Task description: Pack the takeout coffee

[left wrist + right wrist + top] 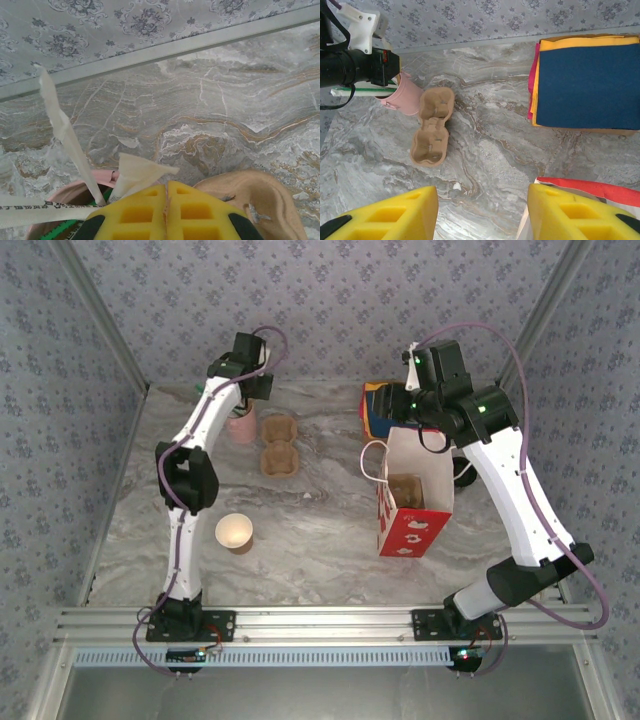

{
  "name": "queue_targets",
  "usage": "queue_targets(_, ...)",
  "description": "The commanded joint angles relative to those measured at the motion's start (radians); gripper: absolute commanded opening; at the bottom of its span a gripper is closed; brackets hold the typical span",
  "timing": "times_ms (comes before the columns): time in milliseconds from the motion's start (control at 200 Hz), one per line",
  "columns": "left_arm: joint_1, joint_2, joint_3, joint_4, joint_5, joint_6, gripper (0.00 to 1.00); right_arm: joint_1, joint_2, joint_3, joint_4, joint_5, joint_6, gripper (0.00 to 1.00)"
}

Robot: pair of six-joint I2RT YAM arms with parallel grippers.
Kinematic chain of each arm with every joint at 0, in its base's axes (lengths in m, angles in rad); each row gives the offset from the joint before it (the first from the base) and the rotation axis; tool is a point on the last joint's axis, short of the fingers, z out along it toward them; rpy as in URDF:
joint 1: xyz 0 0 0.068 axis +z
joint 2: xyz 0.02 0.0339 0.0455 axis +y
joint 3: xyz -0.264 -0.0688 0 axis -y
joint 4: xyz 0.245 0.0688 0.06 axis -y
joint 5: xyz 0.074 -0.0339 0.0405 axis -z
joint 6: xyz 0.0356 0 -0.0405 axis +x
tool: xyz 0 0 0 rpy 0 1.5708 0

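takeout coffee (462,473): perhaps the dark round lid near right claw (482,202), arm-hidden; axis untellable | right claw jaws apart, empty | left claw (167,200) pads pressed together

The table (330,540) is finished in a smooth, marble-patterned surface with a faint sheen. The cup carrier (432,127) is formed of rough, matt moulded pulp. The lidless cup (234,532) is made of matt paper. The bag (410,530) is made of smooth, red printed paper. The folded cloths (590,85) are seen as matt fabric. The pads (395,215) of the right gripper (481,200) are moulded in matt yellow plastic. The rail (320,623) is of brushed metal.
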Motion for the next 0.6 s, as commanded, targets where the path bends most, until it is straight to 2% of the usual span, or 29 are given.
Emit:
queue_targets(0,-0.015,-0.054,0.024,-0.014,-0.026,0.015,0.0,-0.006,-0.013,0.001,-0.014,-0.005,0.01,0.52)
queue_targets(595,-0.029,-0.316,-0.078,-0.036,-0.089,0.0,0.0,-0.012,-0.057,-0.061,0.027,0.004,0.008,0.53)
